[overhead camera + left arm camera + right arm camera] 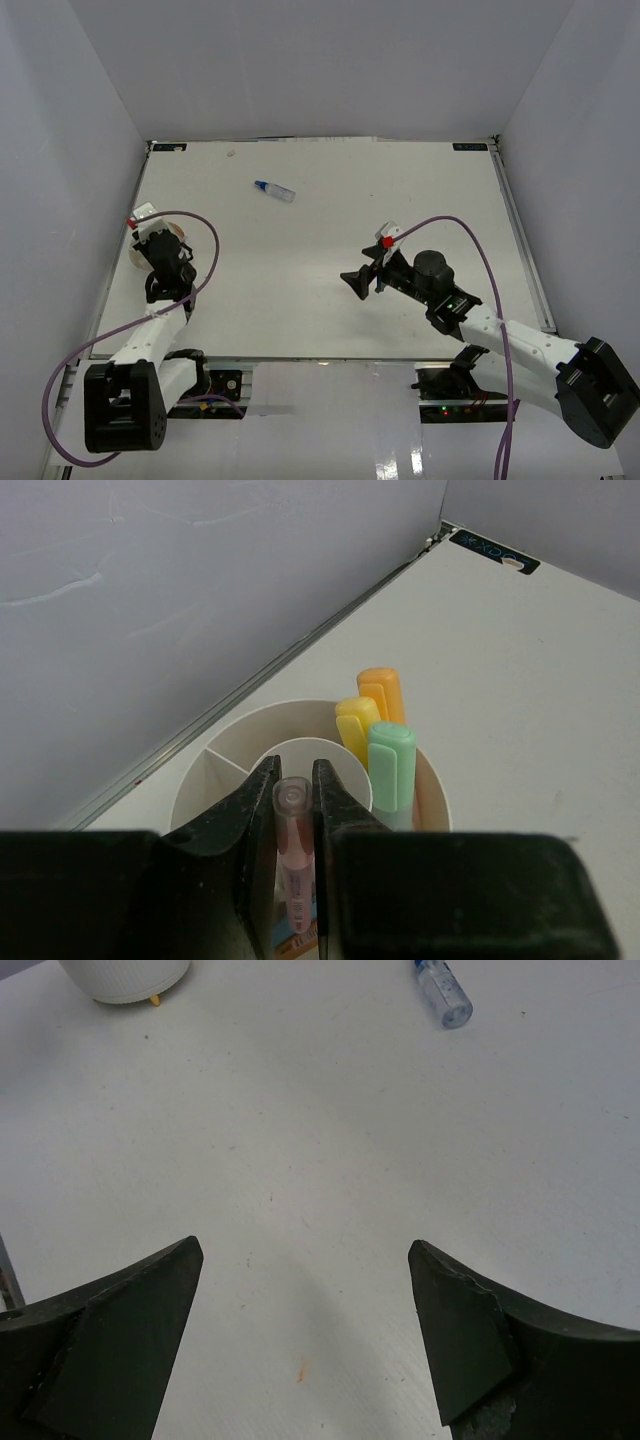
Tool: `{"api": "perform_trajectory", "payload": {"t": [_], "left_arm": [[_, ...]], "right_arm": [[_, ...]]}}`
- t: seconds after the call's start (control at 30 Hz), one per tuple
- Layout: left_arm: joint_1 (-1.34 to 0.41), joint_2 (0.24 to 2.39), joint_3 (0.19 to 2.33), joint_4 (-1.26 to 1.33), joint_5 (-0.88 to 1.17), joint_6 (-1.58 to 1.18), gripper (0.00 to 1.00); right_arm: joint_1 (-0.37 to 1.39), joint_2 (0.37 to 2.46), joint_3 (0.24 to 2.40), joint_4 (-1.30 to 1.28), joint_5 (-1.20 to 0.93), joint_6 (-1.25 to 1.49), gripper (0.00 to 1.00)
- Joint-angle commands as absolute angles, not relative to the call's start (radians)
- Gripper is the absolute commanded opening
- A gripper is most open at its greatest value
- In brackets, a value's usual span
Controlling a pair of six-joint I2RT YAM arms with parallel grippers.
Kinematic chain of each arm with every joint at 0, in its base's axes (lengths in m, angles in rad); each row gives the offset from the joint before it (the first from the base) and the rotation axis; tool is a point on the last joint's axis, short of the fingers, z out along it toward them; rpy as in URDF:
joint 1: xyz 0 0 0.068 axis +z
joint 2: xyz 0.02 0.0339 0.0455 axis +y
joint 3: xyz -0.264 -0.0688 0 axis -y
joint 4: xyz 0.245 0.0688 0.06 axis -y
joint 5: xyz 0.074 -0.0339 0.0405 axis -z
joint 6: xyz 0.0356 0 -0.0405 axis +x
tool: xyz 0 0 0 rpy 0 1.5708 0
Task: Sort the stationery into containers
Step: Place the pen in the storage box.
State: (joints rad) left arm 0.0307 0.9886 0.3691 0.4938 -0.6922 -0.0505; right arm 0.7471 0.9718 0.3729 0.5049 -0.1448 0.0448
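Observation:
My left gripper (295, 766) is shut on a pink pen with a clear cap (293, 825), held upright over the central cup of the round white container (245, 718). Yellow (354, 725), orange (383, 692) and green (391, 765) markers stand in a compartment on its right. From above, the left gripper (165, 264) covers most of the container (184, 233) at the table's left edge. A white blue-capped bottle (274, 190) lies alone at the back, also visible in the right wrist view (443, 990). My right gripper (357, 283) hovers open mid-table, nothing between its fingers (305, 1252).
Grey walls enclose the white table on three sides, and the left wall runs close behind the container. The container's ribbed base (125, 980) shows at the top left of the right wrist view. A purple cable loops over each arm.

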Motion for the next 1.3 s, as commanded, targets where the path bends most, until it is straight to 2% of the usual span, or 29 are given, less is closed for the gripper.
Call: {"api": "perform_trajectory", "payload": {"t": [0.0,0.17,0.27,0.3,0.33,0.53,0.57,0.63,0.67,0.83,1.0,1.27], "left_arm": [[0.037,1.009,0.350,0.557,-0.690,-0.054,0.06],[0.037,1.075,0.354,0.545,-0.698,-0.052,0.11],[0.037,1.123,0.370,0.509,-0.725,-0.078,0.18],[0.035,1.129,0.374,0.497,-0.730,-0.086,0.22],[0.035,1.134,0.386,0.482,-0.732,-0.095,0.30],[0.035,1.079,0.432,0.362,-0.727,-0.181,0.52],[0.037,1.068,0.445,0.316,-0.727,-0.205,0.59],[0.037,1.043,0.486,0.275,-0.715,-0.212,0.67],[0.037,1.023,0.503,0.224,-0.712,-0.219,0.75],[0.037,0.985,0.621,0.059,-0.680,-0.247,0.97],[0.037,0.950,0.745,-0.149,-0.556,-0.314,0.98],[0.032,0.931,0.793,-0.189,-0.137,-0.288,0.98]], "right_arm": [[0.744,0.948,0.362,0.563,-0.150,0.043,0.90],[0.744,0.939,0.357,0.564,-0.143,0.041,0.90],[0.744,0.946,0.357,0.565,-0.133,0.041,0.90],[0.744,0.948,0.356,0.563,-0.133,0.041,0.90],[0.744,0.946,0.356,0.563,-0.133,0.043,0.90],[0.745,0.950,0.354,0.571,-0.130,0.040,0.90],[0.746,0.951,0.354,0.571,-0.132,0.038,0.90],[0.744,0.960,0.363,0.571,-0.129,0.035,0.90],[0.745,0.966,0.368,0.569,-0.130,0.034,0.90],[0.744,1.038,0.471,0.520,-0.124,0.009,0.90],[0.716,1.201,0.626,0.473,-0.155,-0.047,0.90],[0.644,1.570,0.997,0.354,-0.368,-0.143,0.90]]}}
